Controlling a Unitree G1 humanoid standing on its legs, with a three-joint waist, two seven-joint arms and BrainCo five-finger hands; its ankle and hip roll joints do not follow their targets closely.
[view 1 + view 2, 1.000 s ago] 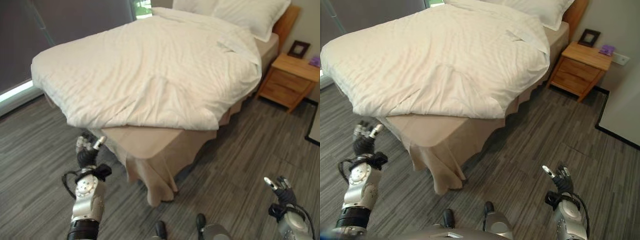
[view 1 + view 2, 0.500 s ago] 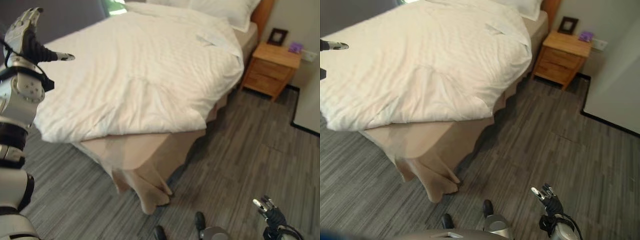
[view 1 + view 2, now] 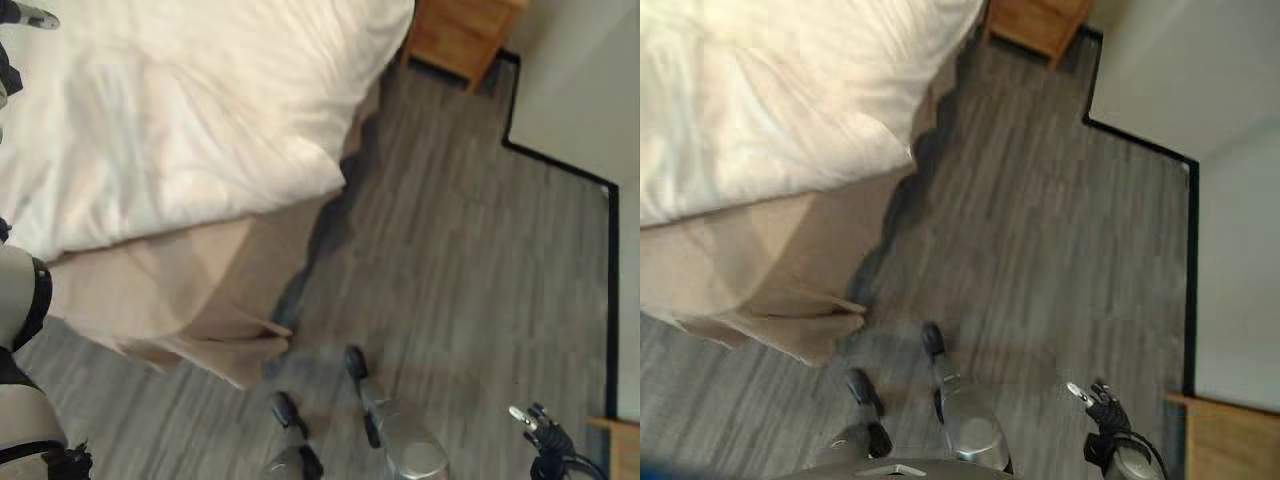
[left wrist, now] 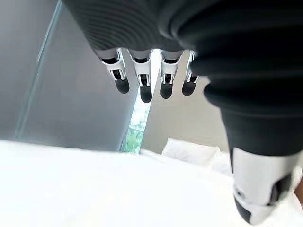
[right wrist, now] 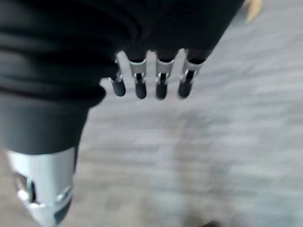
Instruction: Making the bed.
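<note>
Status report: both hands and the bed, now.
Left hand open, empty, raised over the white duvet. Right hand open, empty, low above the floor. Duvet spread, beige sheet hanging out at the corner. Nothing in the way.

No readable text, labels, numbers or signs anywhere. Checked the white duvet (image 3: 180, 110), the beige bed skirt (image 3: 170, 300), the wooden nightstand (image 3: 465, 30) at 1 o'clock, the grey plank floor (image 3: 460, 260) and the pale wall (image 3: 580, 70) at 2 o'clock: all plain, no print. Nothing legible on the pillow (image 4: 189, 151) in the left wrist view either.
</note>
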